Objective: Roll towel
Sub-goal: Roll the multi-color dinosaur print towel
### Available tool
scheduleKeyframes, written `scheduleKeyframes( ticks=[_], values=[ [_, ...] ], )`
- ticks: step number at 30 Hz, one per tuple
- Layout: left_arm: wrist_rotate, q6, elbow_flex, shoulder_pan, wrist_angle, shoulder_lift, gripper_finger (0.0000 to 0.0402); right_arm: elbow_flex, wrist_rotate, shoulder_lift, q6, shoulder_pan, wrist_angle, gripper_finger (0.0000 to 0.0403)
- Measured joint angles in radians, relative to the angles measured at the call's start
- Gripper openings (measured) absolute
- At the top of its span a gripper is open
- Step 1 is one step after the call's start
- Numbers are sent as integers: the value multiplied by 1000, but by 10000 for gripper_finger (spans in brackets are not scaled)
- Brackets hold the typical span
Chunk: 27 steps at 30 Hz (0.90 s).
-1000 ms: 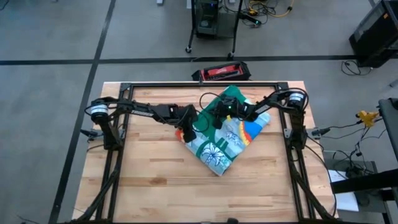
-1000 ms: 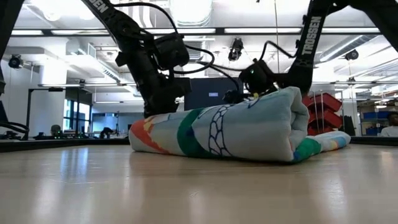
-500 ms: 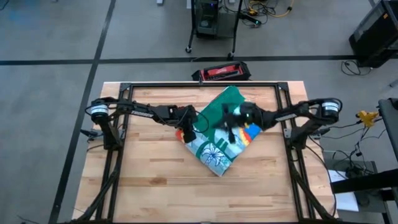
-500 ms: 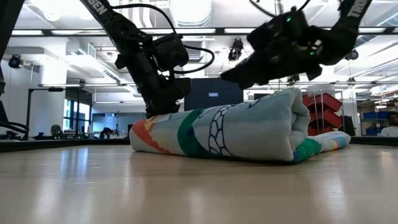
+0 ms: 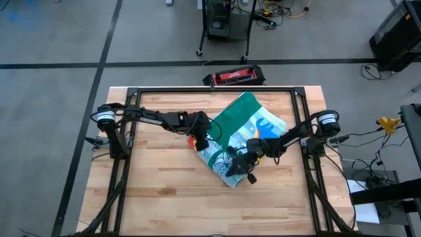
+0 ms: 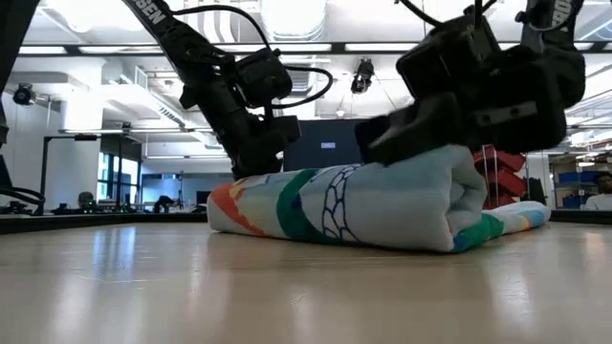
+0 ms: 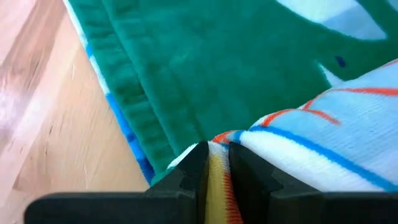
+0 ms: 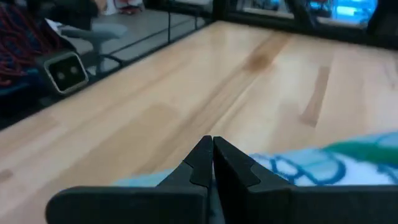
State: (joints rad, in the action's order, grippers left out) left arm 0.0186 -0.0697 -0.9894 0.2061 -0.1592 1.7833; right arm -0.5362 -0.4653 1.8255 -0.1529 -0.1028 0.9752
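The towel [image 5: 240, 141] lies mid-table as a thick roll [image 6: 382, 205] with its striped printed face outward. Its flat green part [image 5: 243, 108] spreads on the table toward the far edge. My left gripper [image 5: 198, 141] is at the roll's left end, shut on it; it also shows in the left wrist view [image 7: 217, 165]. My right gripper [image 5: 237, 166] is shut and stands over the roll's near right end, at the roll's top in the low view [image 6: 368, 153]. The right wrist view shows its fingers [image 8: 211, 149] together, with towel [image 8: 298, 168] just beyond them. My left gripper pinches a fold of the roll's left end [image 7: 217, 155] between its two fingers, at the orange and yellow printed edge. The fingers slant down from the table's left. The roll rests on the table and on its own green part. My right gripper's shut fingers are at the roll's top; I cannot tell whether they touch it.
A red and black case [image 5: 233, 77] lies beyond the table's far edge. Black frame rails [image 5: 210, 89] run along the table's far, left and right sides. Bare wood [image 5: 197, 204] stretches toward the near edge.
My right gripper has risen from the towel's far part and swung toward the table's near edge, coming down over the roll's near right end. My left gripper has stayed on the roll's left end.
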Motion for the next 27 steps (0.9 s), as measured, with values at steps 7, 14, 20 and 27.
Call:
scheduleKeyframes(
  ticks=[7,14,20,27],
  values=[
    [-2,9,-1,-7,29,3,48,-2,144,36,72,-87,17,0],
    [64,28,-1,-7,28,3,48,-2,235,35,118,-126,7,0],
    [147,2,-2,-1,4,3,48,-2,274,35,127,-134,-1,0],
    [237,-14,-2,11,-53,-12,48,-2,295,39,116,-135,-24,0]
  ],
)
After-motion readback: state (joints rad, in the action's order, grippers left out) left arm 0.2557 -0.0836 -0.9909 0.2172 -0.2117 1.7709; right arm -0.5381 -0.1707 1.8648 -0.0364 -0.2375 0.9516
